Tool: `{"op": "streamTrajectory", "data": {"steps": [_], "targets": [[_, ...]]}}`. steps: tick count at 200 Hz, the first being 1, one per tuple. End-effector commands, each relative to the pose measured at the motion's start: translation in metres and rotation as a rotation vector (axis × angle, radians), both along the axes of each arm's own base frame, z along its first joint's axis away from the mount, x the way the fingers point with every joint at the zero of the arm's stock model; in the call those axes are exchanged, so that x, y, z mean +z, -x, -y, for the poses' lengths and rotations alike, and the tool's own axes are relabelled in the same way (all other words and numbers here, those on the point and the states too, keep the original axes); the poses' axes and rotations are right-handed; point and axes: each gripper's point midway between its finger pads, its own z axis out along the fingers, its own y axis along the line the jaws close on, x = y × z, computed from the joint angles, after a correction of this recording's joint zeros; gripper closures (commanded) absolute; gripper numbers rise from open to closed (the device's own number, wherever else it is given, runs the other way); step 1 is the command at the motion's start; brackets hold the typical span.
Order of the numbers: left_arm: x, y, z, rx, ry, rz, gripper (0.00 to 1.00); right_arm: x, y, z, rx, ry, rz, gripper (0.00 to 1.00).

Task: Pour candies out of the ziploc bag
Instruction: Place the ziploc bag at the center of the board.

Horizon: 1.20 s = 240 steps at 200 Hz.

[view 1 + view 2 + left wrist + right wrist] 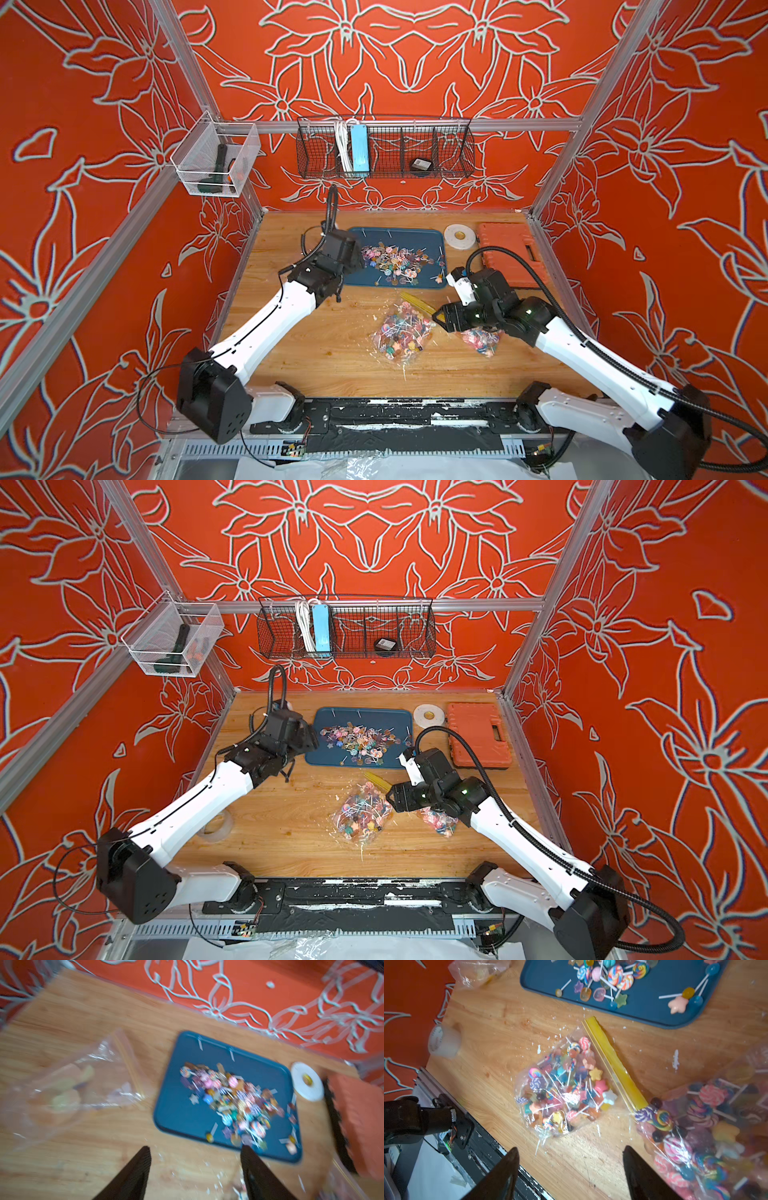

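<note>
Both tools are released. The left tool (195,1148) hangs over the desk (311,353) at the left edge of the blue tray (374,235), fingers apart with nothing between them. The right tool (570,1148) is just as empty, poised just right of the ziploc bag (401,334) in the middle of the desk. We judge it sits there to take that bag next.

Many candies (397,262) already lie loose on the tray, but the ziploc bag is still stuffed with them. It lies flat with its yellow zip strip (610,1059) turned toward the tray; we cannot tell whether the strip is sealed.

The top views half hide a second bag (482,340) under the right arm, while the right wrist view shows it packed full. The left wrist view, though blurred, shows a slack bag (68,1088), nearly emptied, which the left arm covers in both top views.
</note>
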Motion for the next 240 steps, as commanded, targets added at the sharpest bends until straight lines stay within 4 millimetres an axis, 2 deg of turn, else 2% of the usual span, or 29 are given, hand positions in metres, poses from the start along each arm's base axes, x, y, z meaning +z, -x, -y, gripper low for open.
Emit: {"op": "streamTrajectory", "data": {"steps": [1, 22, 41, 60, 78, 112, 141, 196, 240], "targets": [[-0.062, 0.065, 0.034, -0.175, 0.051, -0.227, 0.32, -0.021, 0.022, 0.010, 0.042, 0.059, -0.073, 0.25], [-0.102, 0.120, 0.057, -0.277, 0.093, -0.346, 0.38, -0.031, 0.029, 0.002, 0.067, 0.021, -0.126, 0.33], [-0.123, 0.158, 0.064, -0.308, 0.103, -0.425, 0.40, -0.047, 0.038, 0.001, 0.075, 0.018, -0.185, 0.40], [-0.132, 0.185, 0.080, -0.366, 0.169, -0.468, 0.42, -0.063, 0.045, 0.004, 0.062, 0.027, -0.234, 0.45], [-0.140, 0.197, 0.094, -0.400, 0.236, -0.495, 0.44, -0.078, 0.051, 0.006, 0.047, 0.029, -0.270, 0.50], [-0.165, 0.200, 0.103, -0.384, 0.288, -0.536, 0.47, -0.098, 0.057, 0.009, 0.030, 0.035, -0.311, 0.57], [-0.182, 0.192, 0.096, -0.318, 0.260, -0.523, 0.49, -0.111, 0.062, 0.010, 0.033, 0.038, -0.340, 0.58], [-0.184, 0.162, 0.080, -0.167, 0.224, -0.401, 0.49, -0.118, 0.061, 0.005, 0.038, 0.020, -0.345, 0.59], [-0.192, 0.149, 0.077, -0.148, 0.238, -0.398, 0.51, -0.116, 0.059, 0.003, 0.043, 0.014, -0.338, 0.62]]}}
